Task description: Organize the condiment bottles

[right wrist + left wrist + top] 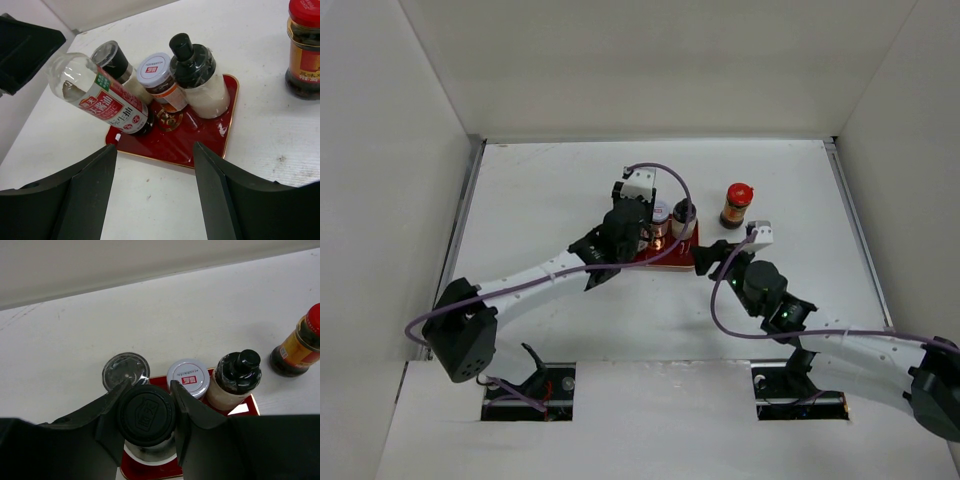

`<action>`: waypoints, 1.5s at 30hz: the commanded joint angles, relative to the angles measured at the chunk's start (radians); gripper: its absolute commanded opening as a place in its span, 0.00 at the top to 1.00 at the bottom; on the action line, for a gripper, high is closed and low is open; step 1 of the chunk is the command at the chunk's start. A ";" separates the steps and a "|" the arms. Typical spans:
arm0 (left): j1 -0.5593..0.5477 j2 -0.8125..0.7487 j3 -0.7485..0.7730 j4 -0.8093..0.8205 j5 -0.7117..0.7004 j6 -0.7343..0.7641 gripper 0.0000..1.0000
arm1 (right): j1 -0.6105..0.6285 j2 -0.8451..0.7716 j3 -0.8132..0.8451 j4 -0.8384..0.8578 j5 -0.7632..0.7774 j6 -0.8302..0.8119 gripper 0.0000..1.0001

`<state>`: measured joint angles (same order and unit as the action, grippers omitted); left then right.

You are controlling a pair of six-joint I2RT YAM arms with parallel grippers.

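A flat red tray (200,135) lies mid-table (672,260). My left gripper (148,390) is shut on the black cap (146,415) of the tall clear bottle (107,102). The bottle leans, its base on the tray's near left part. On the tray stand a white-lidded jar (153,67), a black-capped white bottle (192,65) and a grey-lidded jar (111,55) at the back left. The red-capped bottle (737,203) stands on the table right of the tray. My right gripper (155,146) is open and empty, by the tray's near right corner.
White walls enclose the table on the left (420,150), back (660,70) and right (900,150). The two arms meet at the tray from the near left and near right. The red-capped bottle also shows at the right in the left wrist view (300,342).
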<state>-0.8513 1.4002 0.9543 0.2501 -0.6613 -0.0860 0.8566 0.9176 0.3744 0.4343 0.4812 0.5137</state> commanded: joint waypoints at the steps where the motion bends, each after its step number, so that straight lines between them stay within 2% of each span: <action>1: 0.008 -0.021 0.098 0.196 0.012 -0.006 0.88 | -0.008 0.003 -0.005 0.037 0.017 0.008 0.31; 4: 0.010 -0.009 0.084 0.199 0.014 -0.012 0.88 | -0.012 0.000 -0.008 0.037 0.017 0.008 0.31; 8: 0.010 -0.009 0.049 0.186 0.008 -0.032 0.81 | -0.024 -0.002 -0.011 0.035 0.025 0.008 0.28; 12: 0.008 -0.027 -0.012 0.195 0.003 -0.064 0.67 | -0.026 0.004 -0.005 0.024 0.025 0.009 0.20; 16: 0.011 -0.059 -0.066 0.212 -0.003 -0.078 0.56 | -0.026 -0.005 0.001 0.014 0.036 0.008 0.15; 21: 0.008 -0.101 -0.103 0.222 -0.008 -0.078 0.28 | -0.028 -0.013 0.026 -0.015 0.056 0.003 0.14; 22: 0.007 -0.113 -0.110 0.227 -0.008 -0.078 0.22 | -0.028 -0.011 0.035 -0.023 0.056 0.002 0.17; 24: 0.007 -0.148 -0.124 0.229 -0.008 -0.077 0.14 | -0.029 -0.005 0.067 -0.055 0.056 0.005 0.33; 26: 0.010 -0.208 -0.156 0.238 -0.009 -0.078 0.09 | -0.031 0.013 0.112 -0.089 0.056 -0.003 0.55; 28: 0.018 -0.259 -0.198 0.262 -0.014 -0.081 0.08 | -0.046 0.033 0.162 -0.130 0.069 -0.015 0.69; 29: 0.027 -0.291 -0.231 0.287 -0.024 -0.089 0.08 | -0.060 0.041 0.190 -0.153 0.082 -0.015 0.73; 31: 0.041 -0.363 -0.310 0.328 -0.052 -0.119 0.10 | -0.095 0.067 0.244 -0.189 0.094 -0.024 0.74; 33: 0.060 -0.436 -0.405 0.363 -0.090 -0.173 0.17 | -0.150 0.110 0.280 -0.193 0.097 -0.043 0.65; 37: 0.126 -0.552 -0.564 0.371 -0.106 -0.337 0.33 | -0.299 0.249 0.356 -0.195 0.100 -0.044 0.21; 38: 0.143 -0.569 -0.597 0.356 -0.097 -0.375 0.34 | -0.334 0.289 0.380 -0.204 0.094 -0.050 0.14; 41: 0.206 -0.573 -0.661 0.333 -0.034 -0.451 0.35 | -0.392 0.365 0.434 -0.226 0.105 -0.069 0.02; 45: 0.306 -0.528 -0.727 0.363 0.095 -0.556 0.34 | -0.420 0.450 0.506 -0.279 0.158 -0.118 0.00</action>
<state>-0.5972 0.8520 0.2573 0.5617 -0.6682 -0.5121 0.4450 1.3479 0.7998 0.1814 0.5877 0.4419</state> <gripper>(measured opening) 0.660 0.997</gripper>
